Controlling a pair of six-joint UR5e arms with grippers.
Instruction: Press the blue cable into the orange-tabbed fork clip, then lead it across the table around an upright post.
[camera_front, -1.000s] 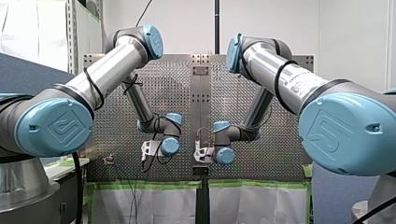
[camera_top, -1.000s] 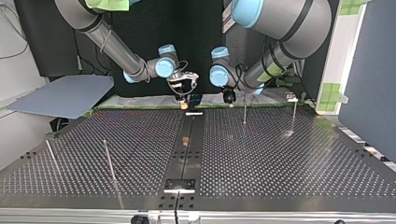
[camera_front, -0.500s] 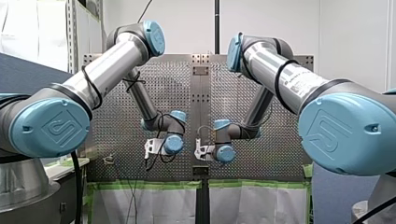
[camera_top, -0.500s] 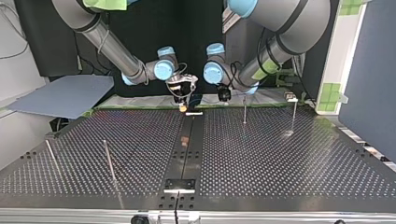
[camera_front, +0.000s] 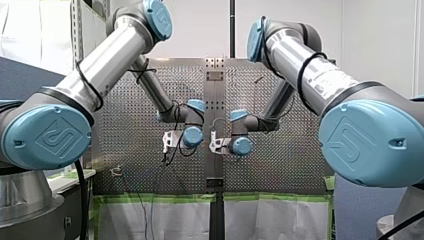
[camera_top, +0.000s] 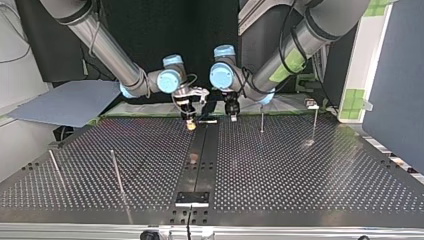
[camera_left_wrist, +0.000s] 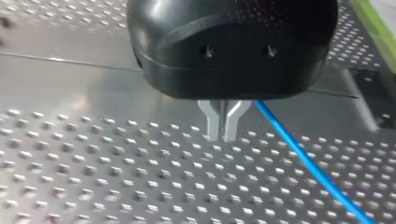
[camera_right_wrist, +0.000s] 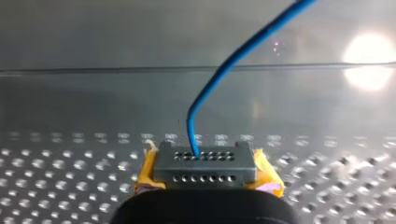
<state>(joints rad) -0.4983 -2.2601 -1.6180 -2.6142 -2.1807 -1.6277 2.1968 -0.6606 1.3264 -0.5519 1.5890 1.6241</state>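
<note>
**Q:** Right gripper (camera_right_wrist: 205, 165), closest in?
**A:** Pinching the blue cable (camera_right_wrist: 224, 70). Yellow pads (camera_right_wrist: 145, 172) flank the tip and the body is cut off. The cable arcs over the table (camera_right_wrist: 70, 154) and its far end leaves view.
**Q:** Left gripper (camera_left_wrist: 223, 123)?
**A:** Metal fingers (camera_left_wrist: 214, 123) are pressed together with nothing between them. The cable runs just beside them, its upper run hidden behind the black housing (camera_left_wrist: 233, 46).
**Q:** Further out?
**A:** An upright post (camera_top: 262, 119) stands near the left gripper. In the top view the cable is too thin to trace.

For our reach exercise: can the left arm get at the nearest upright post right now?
Probably yes: the left pincer hangs near that post, and nothing stands between them in the top view.
</note>
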